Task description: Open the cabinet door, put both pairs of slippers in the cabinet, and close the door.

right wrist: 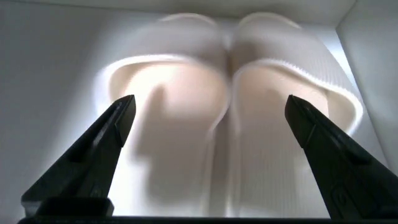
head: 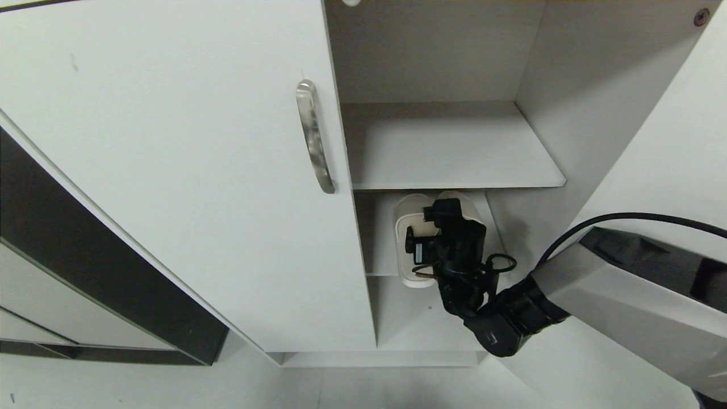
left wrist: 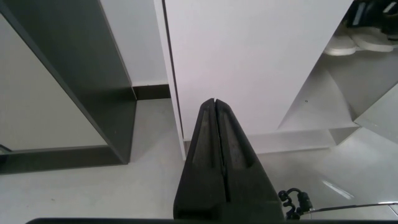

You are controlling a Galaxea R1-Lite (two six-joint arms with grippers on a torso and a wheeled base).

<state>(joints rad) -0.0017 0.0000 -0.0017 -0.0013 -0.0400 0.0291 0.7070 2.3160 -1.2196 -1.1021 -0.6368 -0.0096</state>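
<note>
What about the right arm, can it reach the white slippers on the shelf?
Probably yes. The right tool is open, with a finger on either side of the slippers, which lie together on the shelf. Nothing sits between them, and the cupboard is open there.

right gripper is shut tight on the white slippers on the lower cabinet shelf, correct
No. The right gripper is open, not shut: the right wrist view shows its two fingers spread wide apart, with the white slippers lying between and beyond them. The slippers do rest on the lower cabinet shelf.
</note>
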